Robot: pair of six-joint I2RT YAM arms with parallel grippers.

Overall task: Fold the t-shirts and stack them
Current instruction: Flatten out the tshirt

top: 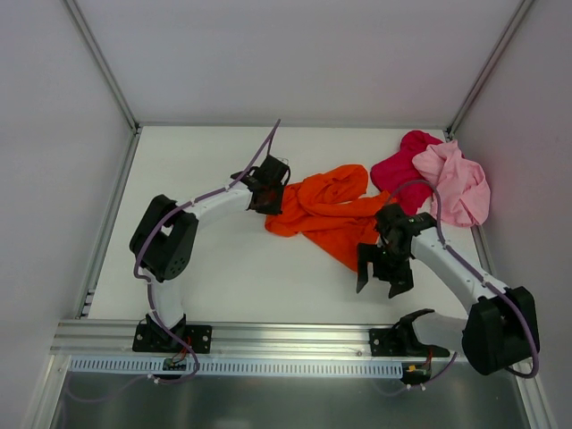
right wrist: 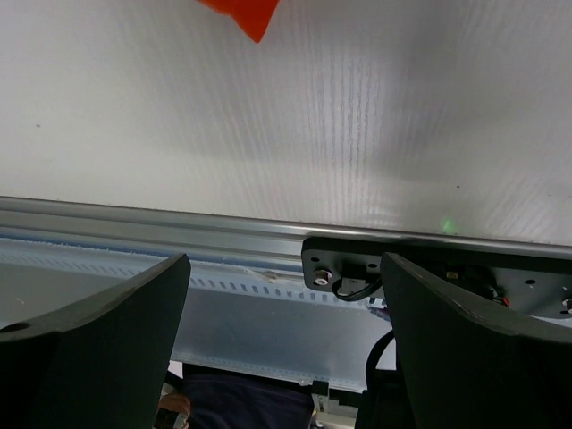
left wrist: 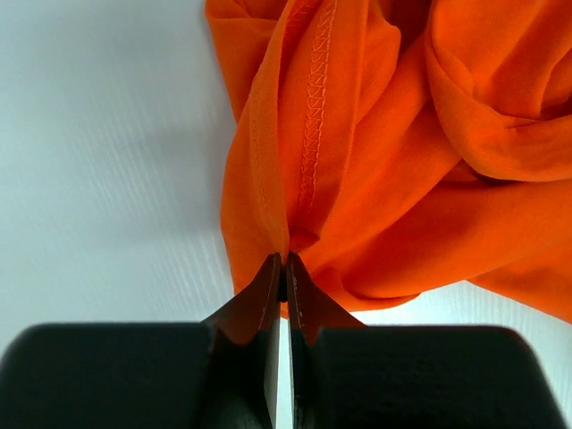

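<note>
Top view: I log 3 t-shirts on the white table (top: pixel 214 259). The orange t-shirt (top: pixel 326 213) lies crumpled mid-table. The red t-shirt (top: pixel 400 165) and the pink t-shirt (top: pixel 459 183) are bunched against each other at the far right corner, the red one close beside the orange one's far end. The left gripper (top: pixel 264 189) sits at the orange t-shirt's left edge. The right gripper (top: pixel 384 273) hangs beside its near-right tip, jaws spread wide, clear of the cloth. Left wrist view: left gripper (left wrist: pixel 281 268) clenched tight on a fold of the orange t-shirt (left wrist: pixel 384 161), just below a stitched hem (left wrist: pixel 313 116); the cloth bunches out beyond the tips. Right wrist view: right gripper (right wrist: pixel 284 261) released, nothing between its 2 fingers; 1 orange corner (right wrist: pixel 246 12) shows at the top edge, well apart, and the aluminium rail (right wrist: pixel 161 225) crosses below.
</note>
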